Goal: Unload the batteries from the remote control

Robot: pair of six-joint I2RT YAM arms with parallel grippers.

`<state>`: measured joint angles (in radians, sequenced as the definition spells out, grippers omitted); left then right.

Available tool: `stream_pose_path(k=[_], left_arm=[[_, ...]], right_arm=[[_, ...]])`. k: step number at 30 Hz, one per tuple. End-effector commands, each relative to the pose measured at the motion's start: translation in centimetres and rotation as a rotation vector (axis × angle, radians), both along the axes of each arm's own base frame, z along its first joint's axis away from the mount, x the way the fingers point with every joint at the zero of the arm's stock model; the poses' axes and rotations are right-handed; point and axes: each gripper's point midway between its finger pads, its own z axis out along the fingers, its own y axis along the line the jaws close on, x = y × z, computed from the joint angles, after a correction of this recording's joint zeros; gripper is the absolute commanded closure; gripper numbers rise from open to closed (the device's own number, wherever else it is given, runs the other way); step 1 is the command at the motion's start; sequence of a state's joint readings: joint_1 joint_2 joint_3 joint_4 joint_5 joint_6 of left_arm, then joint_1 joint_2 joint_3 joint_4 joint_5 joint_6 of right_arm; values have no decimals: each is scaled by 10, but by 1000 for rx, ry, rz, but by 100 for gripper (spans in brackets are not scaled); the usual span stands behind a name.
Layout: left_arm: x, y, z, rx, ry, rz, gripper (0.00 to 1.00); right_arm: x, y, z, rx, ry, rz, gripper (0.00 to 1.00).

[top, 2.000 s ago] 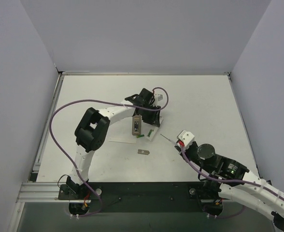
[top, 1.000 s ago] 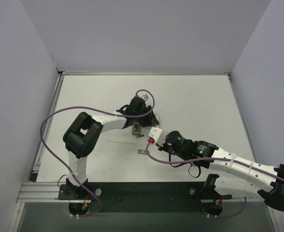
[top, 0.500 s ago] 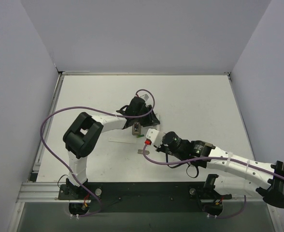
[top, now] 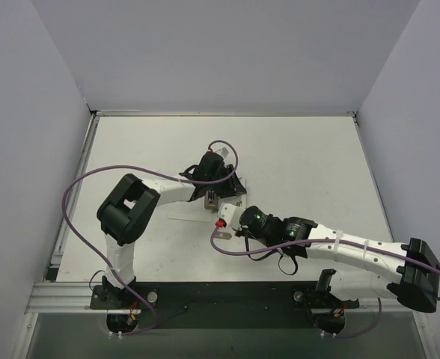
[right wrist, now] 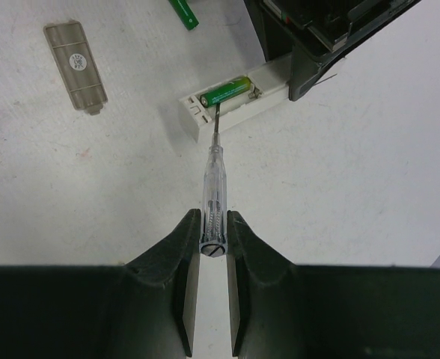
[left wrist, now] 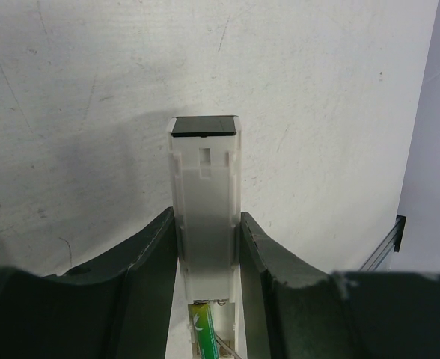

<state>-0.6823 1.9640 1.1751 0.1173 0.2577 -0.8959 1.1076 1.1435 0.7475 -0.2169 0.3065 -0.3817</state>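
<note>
While the left end effector (left wrist: 206, 221) clamps its two dark fingers (left wrist: 149, 262) against the long sides of the remote control (left wrist: 205, 187), the right end effector (right wrist: 212, 224) is closed tightly on the clear handle of a screwdriver (right wrist: 212, 187). The remote control is held just above the bench (right wrist: 355, 224) near its middle, with its open battery compartment facing up and one end tucked inside the left grip. A green battery (right wrist: 226, 92) sits in that compartment, lying along the remote's length. The screwdriver's thin metal shaft points away from the right end effector and its tip reaches into the compartment right beside the battery; whether it presses on the battery cannot be told. A second battery (right wrist: 182, 11) lies loose on the bench just beyond the remote control, partly cut off by the edge of the right wrist view. A small flat grey cover plate (right wrist: 76, 66) rests on the bench to one side, apart from the remote control. From above, both arms meet over the remote control, the right one stretched across from the near right corner.
</note>
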Motion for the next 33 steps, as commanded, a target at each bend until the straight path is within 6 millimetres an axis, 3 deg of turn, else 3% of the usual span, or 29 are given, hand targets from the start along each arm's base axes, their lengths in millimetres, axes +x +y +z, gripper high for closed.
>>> stream_pose_path(k=[1, 6, 14, 20, 21, 25, 26, 27, 30, 33], left_arm=[[15, -4, 42, -89, -88, 21, 100], [14, -3, 41, -96, -83, 16, 100], [16, 1, 40, -93, -88, 21, 100], [25, 7, 38, -10, -111, 30, 100], [32, 7, 45, 7, -137, 33, 100], [30, 21, 33, 149, -112, 55, 100], [31, 22, 33, 164, -121, 59, 99], [30, 23, 31, 178, -119, 63, 89], [29, 20, 27, 230, -119, 55, 78], [27, 13, 21, 257, -98, 38, 76]], right_arm=[[8, 5, 9, 25, -48, -15, 100], [9, 16, 9, 117, -89, 23, 100], [12, 13, 1, 133, -115, 1, 100], [8, 10, 15, 161, -119, -8, 100], [7, 11, 24, 192, -130, -11, 100], [-5, -2, 28, 231, -104, -35, 100], [-6, -6, 29, 235, -113, -42, 100], [-6, -11, 35, 265, -133, -49, 100], [-4, -27, 41, 273, -188, -88, 100], [-3, -35, 50, 287, -217, -109, 100]])
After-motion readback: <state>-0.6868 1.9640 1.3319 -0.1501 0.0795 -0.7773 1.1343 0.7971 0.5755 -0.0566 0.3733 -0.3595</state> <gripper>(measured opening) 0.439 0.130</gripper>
